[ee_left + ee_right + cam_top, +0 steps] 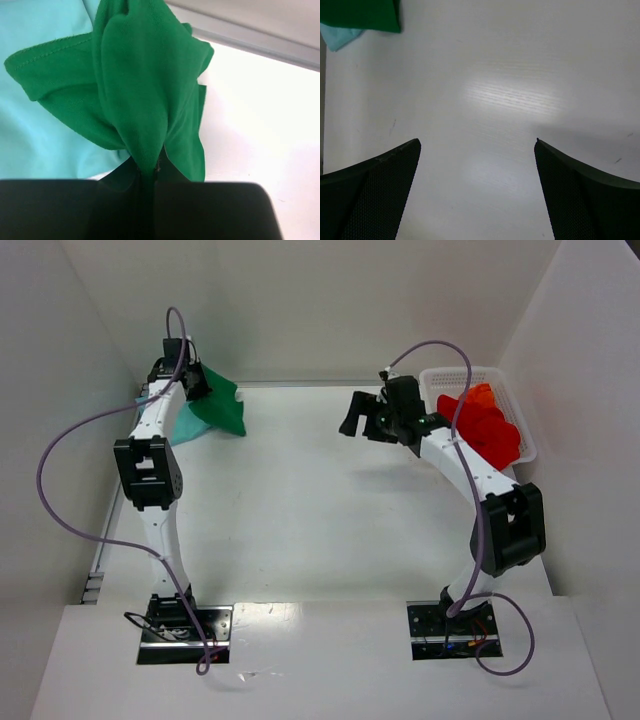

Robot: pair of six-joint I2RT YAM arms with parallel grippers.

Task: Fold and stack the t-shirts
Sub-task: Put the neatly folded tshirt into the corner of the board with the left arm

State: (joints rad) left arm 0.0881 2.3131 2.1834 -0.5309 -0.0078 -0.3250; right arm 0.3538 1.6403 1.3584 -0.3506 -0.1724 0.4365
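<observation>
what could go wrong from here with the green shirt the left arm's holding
The left gripper pinches the dark green cloth t-shirt by one bunched fold, so it may land crumpled, not flat.
It hangs over the pale teal t-shirt; moving could drag that one askew.
The right gripper is open over bare table, so nothing spreads the cloth.

The dark green t-shirt (pixel 140 90) hid the left gripper's (pixel 149 174) fingertips; the pale teal t-shirt (pixel 45 145) ran off the frame's left edge; the right arm (pixel 457 453) covered part of the red t-shirts (pixel 490 430).
</observation>
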